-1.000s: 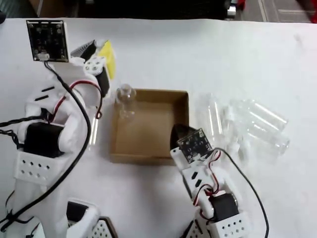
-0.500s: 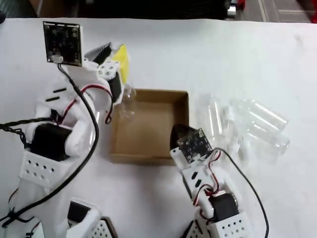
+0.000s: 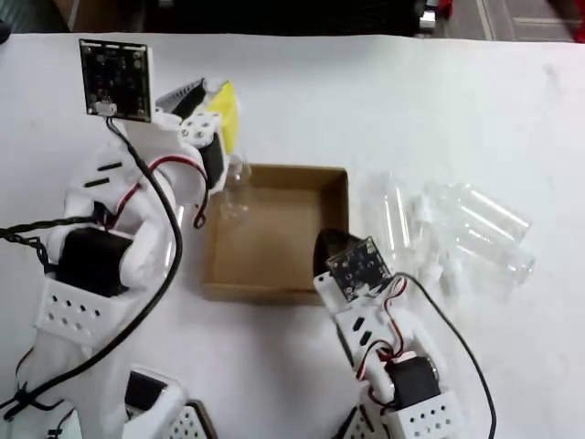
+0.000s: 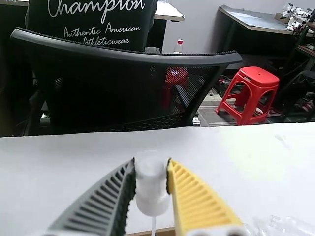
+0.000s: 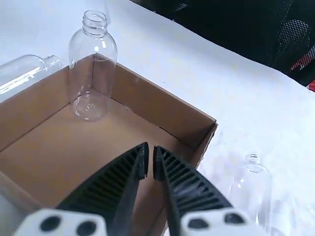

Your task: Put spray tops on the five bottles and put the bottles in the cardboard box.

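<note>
Left tool point(image 4: 151, 166) clamped tight; right tool point(image 5: 150, 151) fingers nearly touching

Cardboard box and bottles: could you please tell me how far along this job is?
Done: no bottle looks capped; one open bottle seems to stand in a corner of the cardboard box. In hand: the left gripper grips a spray top; the right gripper hangs shut and empty over the box. Left: all tops, and boxing the loose bottles beside it.
</note>
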`<act>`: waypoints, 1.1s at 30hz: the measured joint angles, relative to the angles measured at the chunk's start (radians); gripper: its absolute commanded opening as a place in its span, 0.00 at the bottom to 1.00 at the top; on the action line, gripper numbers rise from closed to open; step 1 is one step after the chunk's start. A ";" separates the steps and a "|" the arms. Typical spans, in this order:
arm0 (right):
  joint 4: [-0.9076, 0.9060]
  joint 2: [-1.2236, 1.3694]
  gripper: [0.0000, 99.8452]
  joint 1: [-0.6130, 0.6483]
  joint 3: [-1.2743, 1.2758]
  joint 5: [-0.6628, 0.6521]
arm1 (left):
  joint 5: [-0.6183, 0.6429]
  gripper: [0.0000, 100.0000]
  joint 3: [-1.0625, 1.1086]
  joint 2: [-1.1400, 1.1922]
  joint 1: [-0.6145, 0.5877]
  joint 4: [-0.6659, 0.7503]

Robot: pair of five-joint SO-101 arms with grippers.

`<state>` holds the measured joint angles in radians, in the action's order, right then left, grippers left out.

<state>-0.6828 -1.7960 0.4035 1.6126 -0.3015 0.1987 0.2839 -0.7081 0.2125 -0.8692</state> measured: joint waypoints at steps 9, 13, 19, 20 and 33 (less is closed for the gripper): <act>0.000 0.000 0.01 0.000 0.000 0.000 | 0.000 0.03 0.000 0.000 -0.035 0.000; 0.000 0.000 0.01 0.002 0.000 0.000 | 0.000 0.03 0.000 0.000 -0.038 0.000; 0.000 0.000 0.01 0.002 0.000 0.000 | 0.000 0.03 0.014 0.000 -0.046 0.000; 0.000 0.000 0.01 0.002 0.000 0.000 | 0.000 0.03 0.026 0.000 -0.044 0.000; 0.000 0.000 0.01 0.002 0.000 0.000 | 0.000 0.03 0.236 0.000 -0.044 0.160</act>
<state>-0.6828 -1.7960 0.4051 1.6126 -0.3015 0.1987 0.5201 -0.7081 0.1680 -0.7096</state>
